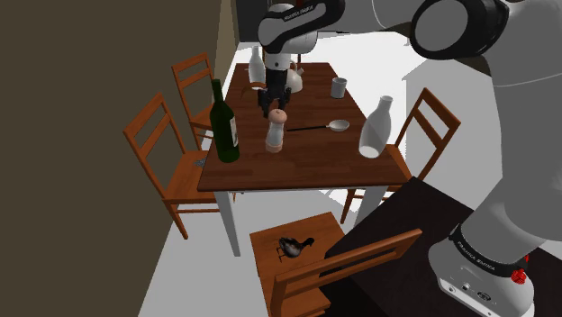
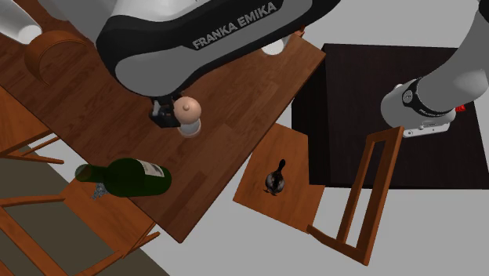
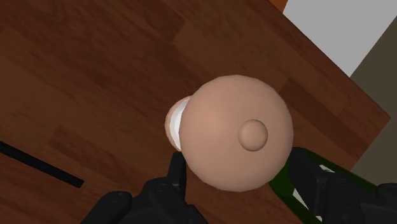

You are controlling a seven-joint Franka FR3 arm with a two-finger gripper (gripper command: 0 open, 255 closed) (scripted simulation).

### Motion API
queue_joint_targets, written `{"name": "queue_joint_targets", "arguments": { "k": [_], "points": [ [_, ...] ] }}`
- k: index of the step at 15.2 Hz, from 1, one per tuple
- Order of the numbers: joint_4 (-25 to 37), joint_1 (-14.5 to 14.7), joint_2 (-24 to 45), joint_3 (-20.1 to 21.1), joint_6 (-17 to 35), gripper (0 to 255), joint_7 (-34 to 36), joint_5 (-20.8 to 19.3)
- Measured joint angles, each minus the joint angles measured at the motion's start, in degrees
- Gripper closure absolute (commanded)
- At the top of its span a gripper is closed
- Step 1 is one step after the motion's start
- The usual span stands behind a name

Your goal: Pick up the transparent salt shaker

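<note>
Salt shaker (image 1: 276, 131) upright near the middle of the wooden table (image 1: 297, 169), tool (image 1: 274, 108) poised directly over it

Shaker: pale body, pinkish-tan domed cap with a small knob; contents not discernible. Tool: wide, black fingers (image 3: 172, 184) standing apart on either side of the cap; whether they touch it cannot be told. Other vessels: dark green bottle (image 1: 224, 126) upright by the table edge at the shoulder view's left, near the front corner; white narrow-necked vase (image 1: 375, 131) close to the opposite edge; grey cup (image 1: 339, 87) toward the far end; contents of all three not visible. Spoon (image 1: 326, 126) lying flat, near the shaker on the shoulder view's right. Bare wood all round the shaker's base, with an open strip between it and the table's near edge
</note>
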Motion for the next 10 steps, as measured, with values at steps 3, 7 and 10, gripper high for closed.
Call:
{"name": "queue_joint_targets", "arguments": {
  "k": [3,7,10],
  "points": [
    [1.14,-0.03,-0.74,-0.01,-1.85,255,0.34,-0.08],
    [2.69,-0.07,-1.6,-0.02,-4.22,255,0.73,-0.17],
    [4.16,-0.12,-1.96,-0.03,-6.04,255,1.02,-0.23]
  ]
}}
